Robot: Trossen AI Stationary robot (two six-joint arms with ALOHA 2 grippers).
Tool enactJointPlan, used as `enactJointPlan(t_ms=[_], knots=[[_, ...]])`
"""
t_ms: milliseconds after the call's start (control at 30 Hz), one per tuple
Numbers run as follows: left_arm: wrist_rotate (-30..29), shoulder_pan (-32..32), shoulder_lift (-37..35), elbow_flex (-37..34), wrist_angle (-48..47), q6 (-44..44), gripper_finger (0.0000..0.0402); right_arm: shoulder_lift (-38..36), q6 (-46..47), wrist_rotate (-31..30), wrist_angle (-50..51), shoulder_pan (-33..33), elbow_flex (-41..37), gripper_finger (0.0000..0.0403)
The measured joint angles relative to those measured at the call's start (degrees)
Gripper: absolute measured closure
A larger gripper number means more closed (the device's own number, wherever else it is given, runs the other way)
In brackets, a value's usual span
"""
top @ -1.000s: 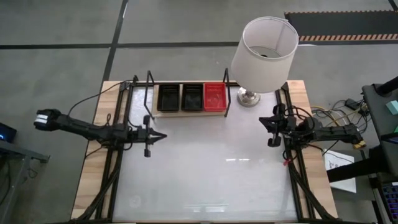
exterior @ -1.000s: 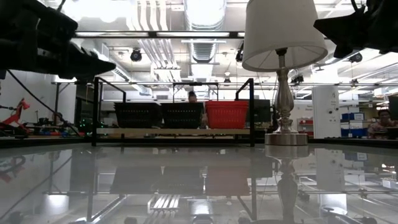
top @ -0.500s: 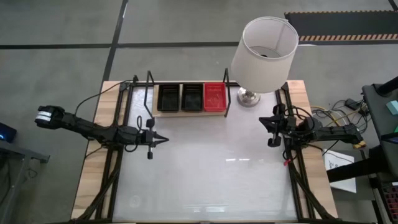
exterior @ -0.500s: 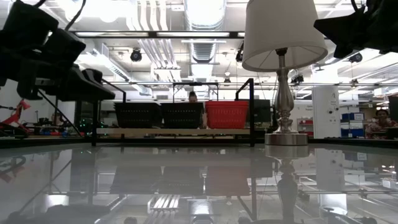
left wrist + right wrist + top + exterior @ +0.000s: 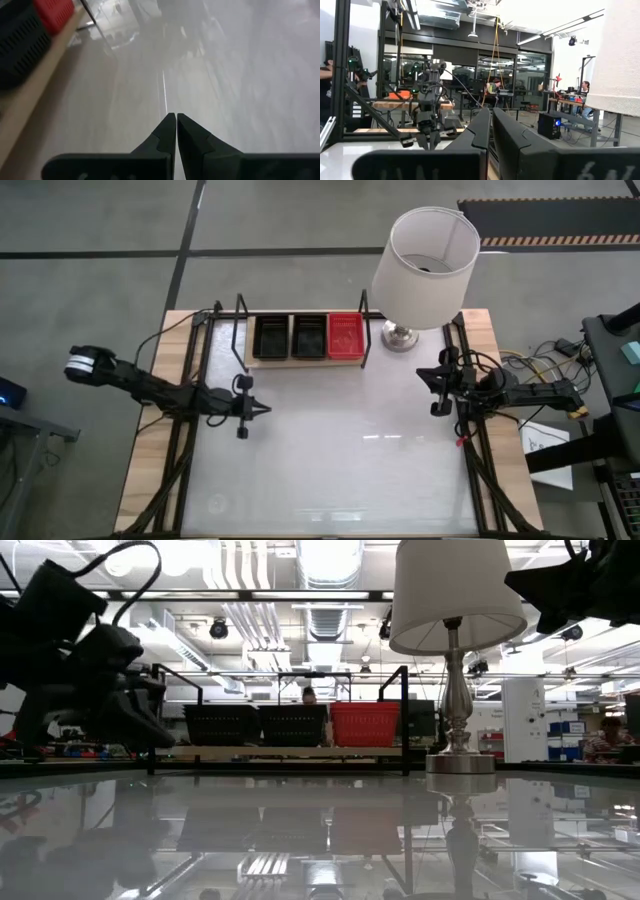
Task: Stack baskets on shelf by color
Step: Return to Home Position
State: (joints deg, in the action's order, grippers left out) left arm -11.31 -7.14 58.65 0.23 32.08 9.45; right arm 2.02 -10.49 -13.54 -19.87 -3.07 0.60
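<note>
Three basket tops: two black baskets (image 5: 270,337) left and middle, red basket (image 5: 345,335) right, side by side on shelf (image 5: 300,361); stack depth not visible.
Left gripper (image 5: 176,116): fingers pressed together, empty, low over table (image 5: 330,470) before shelf, clear of it.
Right gripper (image 5: 490,111): pressed together, empty, at table's right edge.
Step in hand: return home; best to lift first, then draw back, keeping clear of shelf and lamp (image 5: 425,265).

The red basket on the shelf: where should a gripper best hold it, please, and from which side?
Likely the front rim of the red basket, from above: its top is open, while the black basket and the shelf upright crowd its sides.
</note>
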Motion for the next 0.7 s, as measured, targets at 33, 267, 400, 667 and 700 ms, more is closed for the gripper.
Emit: enactJointPlan(t_ms=[33,267,400,667,700], knots=[[0.00,0.00,0.74,0.00,0.01,-0.02,0.0402,0.00,0.01,0.00,-0.01,0.00,0.00,0.0390],[0.00,0.00,5.75,0.00,0.02,0.00,0.0402,0.00,0.00,0.00,0.00,-0.01,-0.02,0.0390],[0.00,0.00,8.55,-0.02,0.02,0.00,0.0402,0.00,-0.01,0.00,-0.01,-0.02,-0.02,0.0390],[-0.02,-0.04,12.71,0.03,1.53,-0.02,0.0402,0.00,0.00,0.00,0.01,-0.02,-0.02,0.0390],[-0.02,-0.04,12.94,0.18,1.56,0.00,0.0402,0.00,-0.01,0.00,0.00,-0.01,-0.02,0.0390]])
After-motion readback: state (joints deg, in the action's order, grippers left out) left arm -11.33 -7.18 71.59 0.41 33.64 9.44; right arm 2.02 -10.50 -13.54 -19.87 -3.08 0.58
